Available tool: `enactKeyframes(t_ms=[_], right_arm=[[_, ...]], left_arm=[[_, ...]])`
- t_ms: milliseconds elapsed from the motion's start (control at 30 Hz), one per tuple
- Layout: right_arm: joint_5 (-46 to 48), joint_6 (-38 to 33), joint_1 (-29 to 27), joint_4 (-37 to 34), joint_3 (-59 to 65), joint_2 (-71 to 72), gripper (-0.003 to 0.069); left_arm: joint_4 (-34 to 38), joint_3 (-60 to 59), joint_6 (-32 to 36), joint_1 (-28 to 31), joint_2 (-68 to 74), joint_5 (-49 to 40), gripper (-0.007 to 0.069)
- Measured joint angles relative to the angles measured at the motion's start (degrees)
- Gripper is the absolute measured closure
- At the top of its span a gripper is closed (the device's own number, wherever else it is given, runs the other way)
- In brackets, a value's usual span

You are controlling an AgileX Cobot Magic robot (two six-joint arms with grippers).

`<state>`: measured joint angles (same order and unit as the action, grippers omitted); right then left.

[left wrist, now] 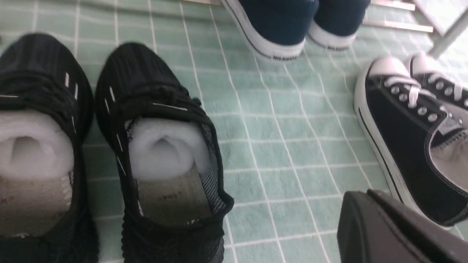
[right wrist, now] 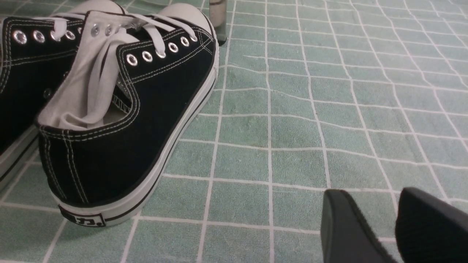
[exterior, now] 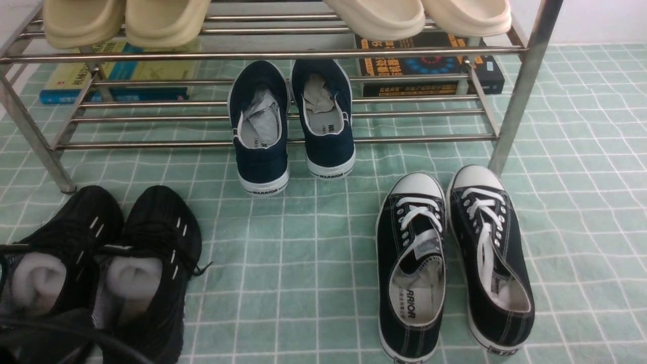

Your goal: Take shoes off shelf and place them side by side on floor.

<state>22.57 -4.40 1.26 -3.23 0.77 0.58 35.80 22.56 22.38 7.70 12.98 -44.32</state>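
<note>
Shoes are set side by side on the floor; nothing is held. Right gripper narrowly parted; left gripper shut.

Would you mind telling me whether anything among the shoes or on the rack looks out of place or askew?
The navy slip-ons stand out: their toes rest on the shelf's lower bars while their heels jut out past its front edge. Both the black mesh shoes and the laced sneakers lie neatly paired on the floor.
</note>
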Motion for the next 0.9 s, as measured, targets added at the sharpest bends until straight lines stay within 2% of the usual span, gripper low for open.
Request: enactKeyframes(t_ms=[200,500,667,833,867,900], right_arm=[[0.0,0.0,0.0,0.0,0.0,0.0,0.0419],[0.0,0.0,0.0,0.0,0.0,0.0,0.0419],[0.0,0.0,0.0,0.0,0.0,0.0,0.0419],[0.0,0.0,0.0,0.0,0.0,0.0,0.0419],[0.0,0.0,0.0,0.0,0.0,0.0,0.0419],[0.0,0.0,0.0,0.0,0.0,0.0,0.0419]], left_arm=[[-3.8,-3.3,0.1,0.0,-7.1,2.5,0.0624],[-6.0,-3.5,0.1,0.0,-7.3,8.4,0.0618],[-7.4,-7.5,-0.1,0.0,-9.9,14.6,0.0613],[-15.5,-13.7,-7.7,0.0,-13.5,19.5,0.0610],[-20.1,-15.9,-12.7,0.0,-13.7,19.9,0.0608],[-20.7,-16.3,-13.3,0.0,-13.7,19.9,0.0608]])
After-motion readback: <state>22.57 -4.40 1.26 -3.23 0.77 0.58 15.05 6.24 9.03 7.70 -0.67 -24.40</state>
